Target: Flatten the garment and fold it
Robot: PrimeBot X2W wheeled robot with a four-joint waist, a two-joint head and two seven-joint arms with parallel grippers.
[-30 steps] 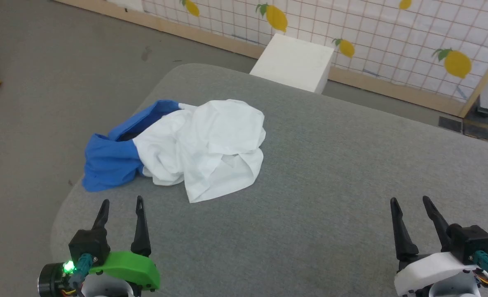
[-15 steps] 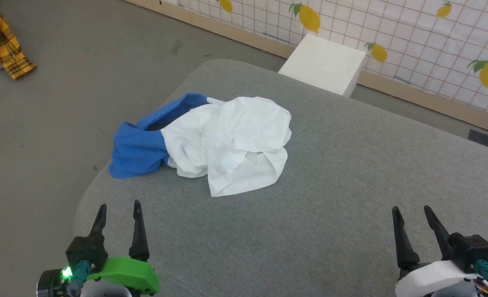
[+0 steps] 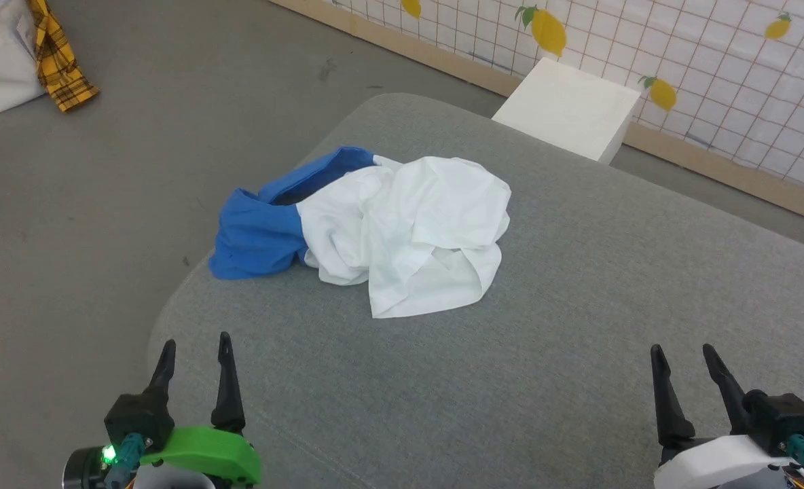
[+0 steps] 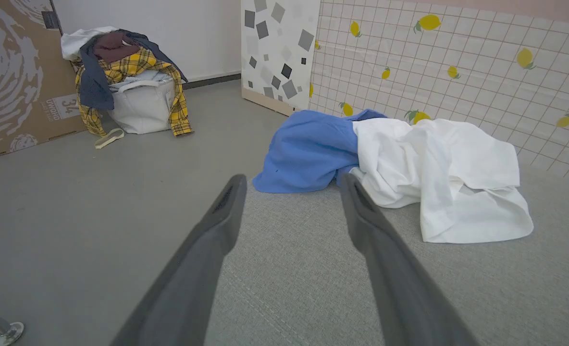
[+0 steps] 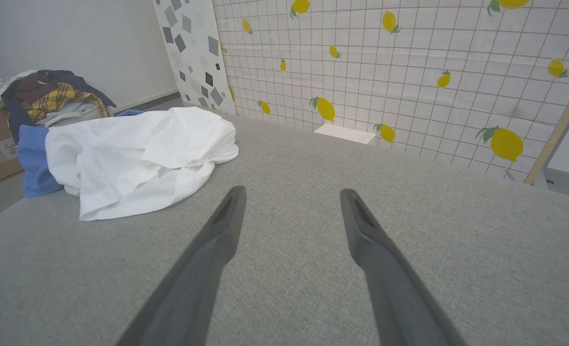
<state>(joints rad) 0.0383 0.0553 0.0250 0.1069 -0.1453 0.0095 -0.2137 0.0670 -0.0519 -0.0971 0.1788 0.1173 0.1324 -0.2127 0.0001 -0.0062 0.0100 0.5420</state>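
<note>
1. The garment [image 3: 402,224] lies in a crumpled heap on the far left part of the grey padded surface [image 3: 578,353]. Its blue sleeve [image 3: 256,234] is right at the surface's rounded left edge. The white body is bunched toward the middle, with one flat corner pointing at the robot.
2. Nothing is flattened or folded yet, so I judge the task to be at its very start, with no first grasp made.
3. The left gripper [image 3: 195,339] hovers over the near left corner of the surface, jaws spread wide and empty, short of the cloth. In the left wrist view the sleeve sits just beyond the fingertips.
4. The right gripper [image 3: 682,348] hangs over the near right side, likewise spread and empty, well apart from the heap.
5. The layers overlap, so a pinch may take two plies and drag the whole heap instead of opening it. A pull to the left could tip the sleeve over the edge toward the floor [image 3: 89,204]. A low approach could snag the fingertips in the woven cover.
6. The cloth looks thin, soft and limp, with sharp creases and deep folds. The body is matte white, and the sleeve is a saturated blue, forming an open loop. The surface is finely woven and looks cushioned, with rounded corners.
7. Beyond it stand a white box [image 3: 568,109] and a lemon-print grid wall [image 3: 714,61]. A bag heaped with clothes [image 4: 130,91] sits on the floor to the left.
</note>
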